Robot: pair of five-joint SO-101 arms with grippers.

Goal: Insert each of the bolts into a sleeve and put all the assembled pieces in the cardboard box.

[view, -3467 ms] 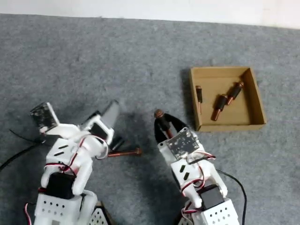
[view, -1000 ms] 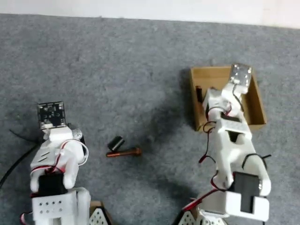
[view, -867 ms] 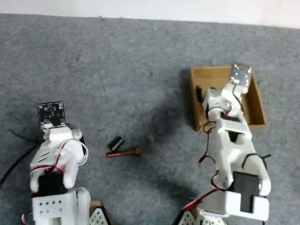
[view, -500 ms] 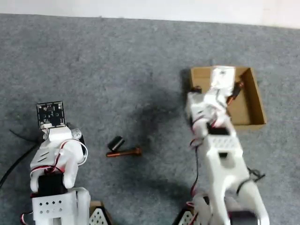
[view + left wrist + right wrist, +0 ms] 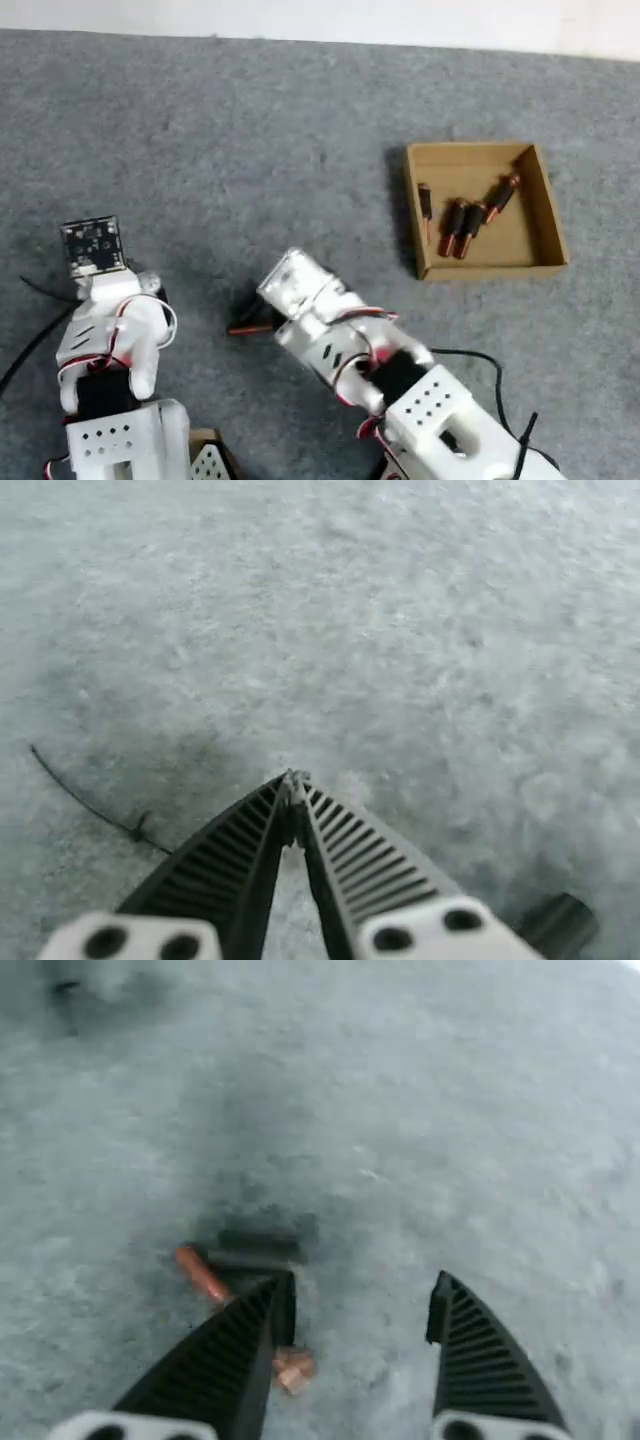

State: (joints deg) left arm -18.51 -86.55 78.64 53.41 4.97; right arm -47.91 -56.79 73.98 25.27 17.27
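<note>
A copper bolt [image 5: 205,1275] lies on the grey carpet with its head [image 5: 293,1368] near one finger of my right gripper [image 5: 362,1282], which is open just above it. A black sleeve [image 5: 255,1245] lies right beside the bolt's shaft. In the high view my right arm [image 5: 300,290] covers most of both, and one end of the bolt [image 5: 245,328] sticks out. The cardboard box [image 5: 545,215] at the right holds several bolt-and-sleeve pieces [image 5: 462,230]. My left gripper [image 5: 293,780] is shut on nothing, low over bare carpet, with the sleeve [image 5: 560,920] off to its side.
The left arm [image 5: 110,330] is drawn back at the near left with a black cable [image 5: 90,800] trailing on the carpet. Open carpet stretches between the bolt and the box and across the far half of the table.
My right arm has swung from over the box to the bolt and sleeve on the carpet, leaving one more assembled piece in the box. The left arm has drawn back.
</note>
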